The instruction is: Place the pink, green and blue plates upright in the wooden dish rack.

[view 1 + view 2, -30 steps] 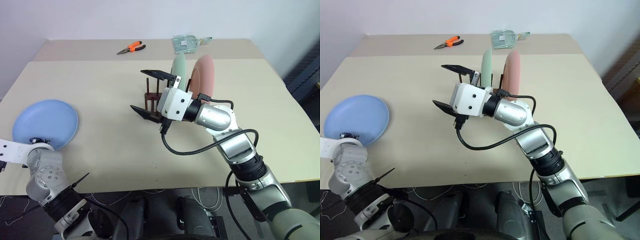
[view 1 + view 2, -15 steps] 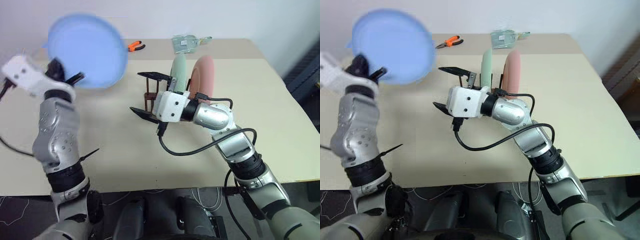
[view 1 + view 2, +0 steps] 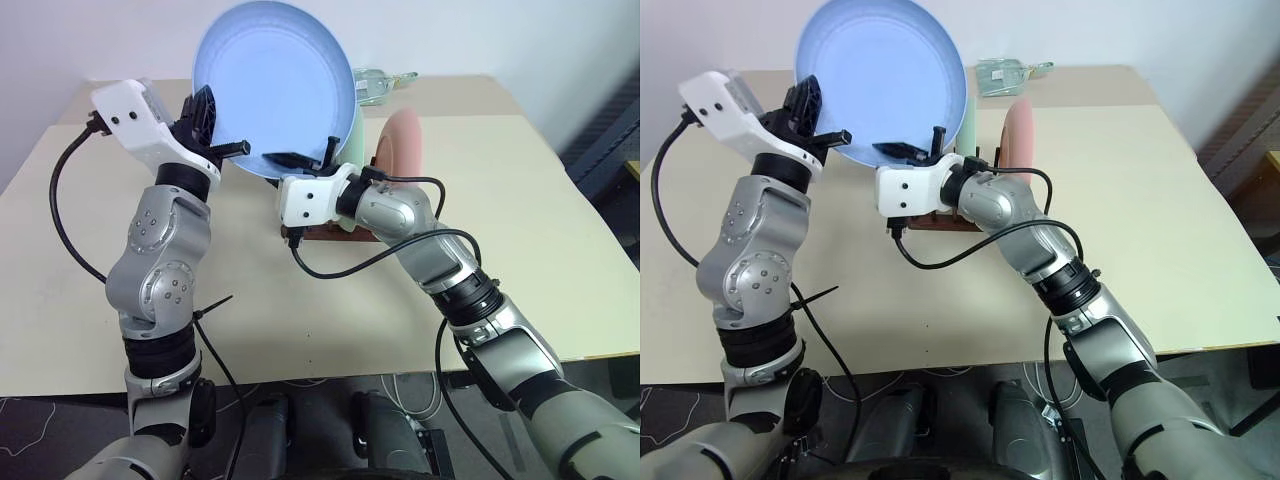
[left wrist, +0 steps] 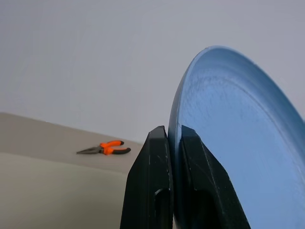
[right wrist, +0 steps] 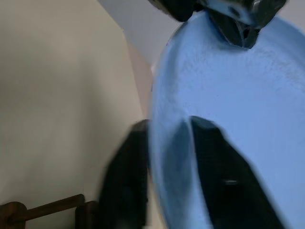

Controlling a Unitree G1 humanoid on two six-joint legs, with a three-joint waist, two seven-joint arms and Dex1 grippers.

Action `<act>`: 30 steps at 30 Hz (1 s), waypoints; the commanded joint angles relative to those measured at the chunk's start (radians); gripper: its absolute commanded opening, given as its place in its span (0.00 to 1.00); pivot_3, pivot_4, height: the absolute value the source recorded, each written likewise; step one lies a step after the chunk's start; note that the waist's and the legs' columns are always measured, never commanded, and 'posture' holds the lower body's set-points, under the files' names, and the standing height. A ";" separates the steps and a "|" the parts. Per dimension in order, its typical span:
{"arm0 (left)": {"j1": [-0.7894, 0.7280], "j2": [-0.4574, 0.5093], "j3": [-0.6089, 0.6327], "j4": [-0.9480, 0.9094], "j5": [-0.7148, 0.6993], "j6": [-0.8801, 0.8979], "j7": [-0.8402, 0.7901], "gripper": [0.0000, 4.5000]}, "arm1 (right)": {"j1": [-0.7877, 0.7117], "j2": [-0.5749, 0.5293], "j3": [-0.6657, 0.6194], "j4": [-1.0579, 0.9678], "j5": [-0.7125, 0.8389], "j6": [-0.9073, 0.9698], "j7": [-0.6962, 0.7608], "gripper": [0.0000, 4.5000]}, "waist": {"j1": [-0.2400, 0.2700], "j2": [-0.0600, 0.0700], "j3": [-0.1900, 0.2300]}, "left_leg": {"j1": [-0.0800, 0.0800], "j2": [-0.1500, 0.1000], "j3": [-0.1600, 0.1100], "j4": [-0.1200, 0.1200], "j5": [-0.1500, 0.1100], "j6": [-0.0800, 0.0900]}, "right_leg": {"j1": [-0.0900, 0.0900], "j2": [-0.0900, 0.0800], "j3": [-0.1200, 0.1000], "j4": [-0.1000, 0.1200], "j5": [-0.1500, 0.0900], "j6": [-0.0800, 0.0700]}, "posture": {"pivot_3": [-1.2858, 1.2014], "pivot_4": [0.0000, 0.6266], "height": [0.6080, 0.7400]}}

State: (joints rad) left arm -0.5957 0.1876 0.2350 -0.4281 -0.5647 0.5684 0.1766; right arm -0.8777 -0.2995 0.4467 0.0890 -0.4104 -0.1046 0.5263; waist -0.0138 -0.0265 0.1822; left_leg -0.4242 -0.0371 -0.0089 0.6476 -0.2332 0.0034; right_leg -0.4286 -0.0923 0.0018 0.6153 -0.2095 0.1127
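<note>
The blue plate (image 3: pixel 275 85) is held up on edge in the air, in front of the wooden dish rack (image 3: pixel 940 218). My left gripper (image 4: pixel 172 133) is shut on the plate's left rim. From the right, my right gripper (image 5: pixel 167 129) is closing on its lower rim, one finger on each face. Behind the blue plate, the green plate (image 3: pixel 352 145) and the pink plate (image 3: pixel 402 140) stand upright in the rack. The blue plate hides most of the green one.
Orange-handled pliers (image 4: pixel 106 148) lie on the far part of the table. A clear packet (image 3: pixel 1002 72) lies at the back, behind the rack. The beige table (image 3: pixel 540 200) stretches wide on both sides of the rack.
My left arm lifted the blue plate off the table at the left and swung it up and right to the rack. My right gripper, open before, is closing on the plate's lower rim.
</note>
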 commanded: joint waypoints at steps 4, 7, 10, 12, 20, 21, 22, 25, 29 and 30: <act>-0.047 -0.042 0.114 -0.029 -0.136 -0.038 0.005 0.45 | -0.021 0.012 -0.004 -0.017 -0.046 -0.044 -0.028 0.00 | 0.001 0.000 0.000 | 0.000 0.000 0.000 0.000 0.000 0.000 | 0.000 0.000 0.000 0.000 0.000 0.000 | 0.52 0.24 0.98; -0.094 0.003 0.231 0.015 -0.133 -0.124 0.023 0.68 | -0.021 0.010 -0.008 -0.009 -0.067 -0.061 -0.045 0.00 | -0.001 0.000 0.000 | 0.000 0.001 -0.001 0.000 0.000 0.000 | 0.000 0.000 0.000 0.000 0.000 0.000 | 0.52 0.24 0.98; -0.073 0.116 0.307 0.098 -0.026 -0.196 0.025 0.68 | -0.019 0.016 -0.037 -0.016 -0.046 -0.081 -0.065 0.00 | -0.009 0.000 0.001 | 0.001 0.000 0.000 -0.001 0.000 -0.001 | 0.000 0.002 0.000 0.000 0.000 -0.001 | 0.52 0.24 0.98; -0.024 0.187 0.319 0.148 0.059 -0.238 0.006 0.68 | -0.004 0.035 -0.076 -0.049 0.019 -0.073 -0.068 0.00 | -0.006 0.000 0.000 | 0.002 0.000 0.000 -0.002 0.001 -0.001 | 0.000 0.003 0.001 0.000 0.000 -0.001 | 0.52 0.24 0.98; 0.369 0.234 0.049 0.186 0.296 -0.350 -0.213 0.68 | 0.100 0.210 -0.293 -0.371 0.641 0.241 0.004 0.00 | 0.007 0.000 0.001 | 0.001 0.002 -0.001 -0.002 0.000 -0.001 | 0.002 0.000 0.000 -0.001 0.000 -0.001 | 0.52 0.24 0.98; 0.402 0.216 0.025 0.187 0.311 -0.362 -0.225 0.68 | 0.114 0.240 -0.315 -0.418 0.741 0.325 -0.009 0.00 | 0.003 0.000 0.000 | 0.000 0.002 -0.002 -0.002 0.000 0.000 | 0.001 -0.001 0.000 -0.001 0.000 -0.001 | 0.52 0.24 0.98; 0.439 0.199 -0.002 0.195 0.336 -0.382 -0.235 0.68 | 0.133 0.269 -0.333 -0.465 0.839 0.408 -0.033 0.00 | 0.001 0.000 0.000 | 0.000 0.002 -0.002 -0.002 0.000 0.000 | 0.001 -0.002 0.000 -0.001 0.000 -0.001 | 0.52 0.24 0.98; 0.510 0.155 -0.053 0.212 0.368 -0.430 -0.264 0.68 | 0.195 0.342 -0.363 -0.546 1.036 0.580 -0.122 0.00 | -0.005 0.001 0.000 | 0.001 0.003 -0.002 -0.003 -0.001 -0.001 | -0.001 -0.004 0.000 0.000 0.000 -0.001 | 0.52 0.24 0.98; 0.564 0.127 -0.110 0.203 0.413 -0.494 -0.306 0.68 | 0.247 0.405 -0.379 -0.560 1.154 0.696 -0.235 0.00 | -0.005 0.002 0.000 | 0.000 0.004 -0.002 -0.005 -0.001 -0.002 | -0.004 -0.005 0.000 0.001 -0.001 -0.007 | 0.52 0.24 0.98; 0.573 0.122 -0.118 0.207 0.421 -0.504 -0.312 0.68 | 0.248 0.417 -0.393 -0.550 1.180 0.714 -0.260 0.00 | -0.004 0.003 0.000 | 0.000 0.004 -0.001 -0.005 -0.001 -0.002 | -0.004 -0.005 0.000 0.001 -0.001 -0.007 | 0.52 0.24 0.98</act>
State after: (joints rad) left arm -0.0291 0.3107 0.1272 -0.1965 -0.1696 0.1050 -0.1240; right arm -0.6159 0.0934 0.0769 -0.4277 0.7121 0.5933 0.3027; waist -0.0179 -0.0237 0.1826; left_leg -0.4249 -0.0332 -0.0100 0.6429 -0.2342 0.0014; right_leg -0.4332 -0.0975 0.0023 0.6163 -0.2104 0.1056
